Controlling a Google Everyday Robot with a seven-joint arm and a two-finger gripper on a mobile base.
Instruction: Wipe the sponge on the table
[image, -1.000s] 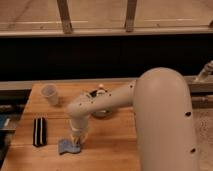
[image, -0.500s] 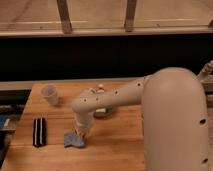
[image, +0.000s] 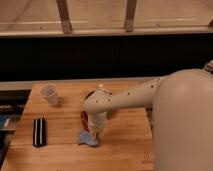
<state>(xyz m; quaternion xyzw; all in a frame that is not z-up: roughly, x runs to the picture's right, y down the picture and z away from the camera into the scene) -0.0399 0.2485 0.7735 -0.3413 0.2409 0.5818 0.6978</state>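
Gripper (image: 95, 132) low on the sponge (image: 86, 138); open table (image: 125, 142) to its right and near side; striped block (image: 39, 131) well left, cup (image: 49, 94) far-left beyond

Light-blue sponge (image: 87, 138) (under gripper (image: 95, 131)), on wooden table (image: 125, 137)

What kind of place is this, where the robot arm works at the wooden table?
Probably an indoor test or office space: a butcher-block table beside glazing with metal posts, and a white cup. The pincer is down at the sponge.
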